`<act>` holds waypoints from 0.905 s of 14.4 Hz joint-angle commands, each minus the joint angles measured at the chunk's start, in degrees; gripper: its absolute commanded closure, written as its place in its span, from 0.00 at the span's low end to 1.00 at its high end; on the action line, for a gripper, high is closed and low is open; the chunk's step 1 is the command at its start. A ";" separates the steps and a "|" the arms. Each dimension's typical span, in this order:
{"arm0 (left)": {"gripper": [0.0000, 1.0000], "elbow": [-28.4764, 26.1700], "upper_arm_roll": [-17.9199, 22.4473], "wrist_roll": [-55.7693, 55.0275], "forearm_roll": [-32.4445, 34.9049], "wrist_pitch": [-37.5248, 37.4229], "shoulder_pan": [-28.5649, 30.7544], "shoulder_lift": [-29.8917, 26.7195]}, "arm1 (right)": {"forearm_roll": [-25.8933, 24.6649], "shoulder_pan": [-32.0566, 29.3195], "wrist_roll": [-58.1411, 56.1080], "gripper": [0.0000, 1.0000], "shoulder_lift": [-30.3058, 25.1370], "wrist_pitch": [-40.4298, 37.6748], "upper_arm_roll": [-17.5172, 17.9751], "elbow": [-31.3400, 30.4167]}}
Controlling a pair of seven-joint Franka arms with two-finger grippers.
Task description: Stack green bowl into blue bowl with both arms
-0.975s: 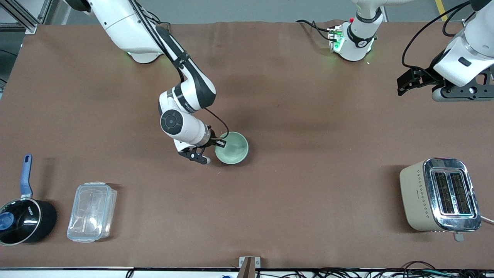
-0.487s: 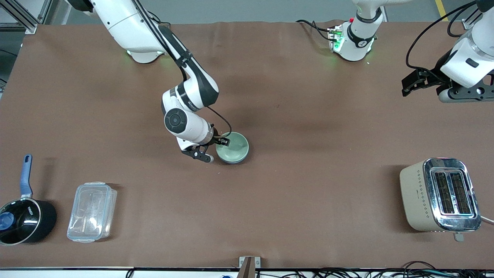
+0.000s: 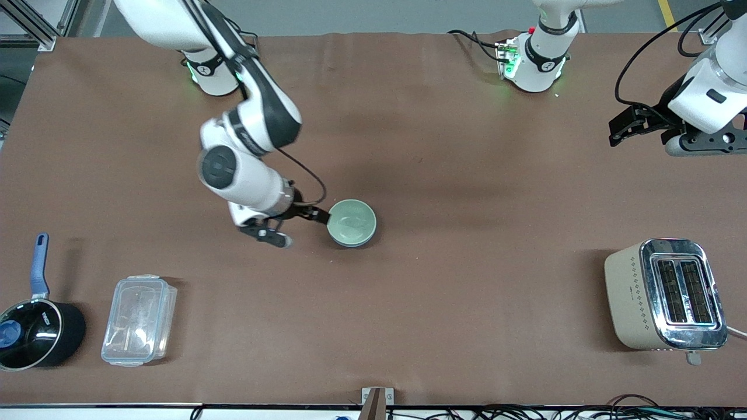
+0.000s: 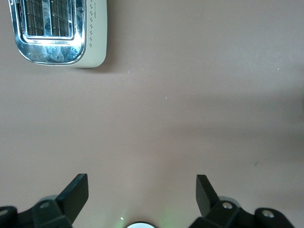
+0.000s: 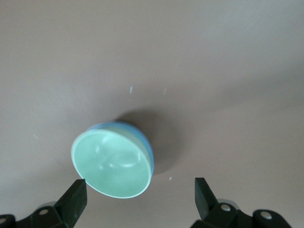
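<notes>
The pale green bowl (image 3: 352,220) sits nested in the light blue bowl (image 3: 351,243) on the brown table near its middle; only the blue rim shows under it. In the right wrist view the green bowl (image 5: 113,164) fills the blue bowl (image 5: 146,141). My right gripper (image 3: 299,226) is open and empty, beside the bowls toward the right arm's end, both fingertips well above the green rim, apart from it. My left gripper (image 3: 627,125) is open and empty, held up over the table at the left arm's end; it also shows in the left wrist view (image 4: 142,192).
A beige and chrome toaster (image 3: 665,294) stands near the front camera at the left arm's end, also in the left wrist view (image 4: 57,31). A black saucepan with a blue handle (image 3: 35,332) and a clear plastic box (image 3: 139,319) stand at the right arm's end.
My right gripper has let go of the green bowl's rim and drawn back toward the right arm's end. The green bowl stays in the blue bowl. The left arm shifted slightly.
</notes>
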 commanded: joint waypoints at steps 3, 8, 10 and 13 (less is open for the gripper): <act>0.00 1.03 -0.09 1.13 -0.73 -0.01 0.20 0.47 | -11.23 -7.76 -1.95 0.00 -11.58 -6.14 0.82 -2.29; 0.00 3.49 -0.09 0.96 -0.47 -0.01 0.21 2.40 | -13.71 -13.91 -7.04 0.00 -17.22 -13.85 0.38 2.43; 0.00 3.50 -0.17 0.96 -0.38 -0.01 0.03 2.50 | -15.99 -15.68 -12.91 0.00 -17.31 -22.19 0.38 8.23; 0.00 3.50 -0.26 0.96 -0.38 -0.01 -0.06 2.50 | -18.19 -18.48 -19.59 0.00 -20.37 -26.45 0.47 9.93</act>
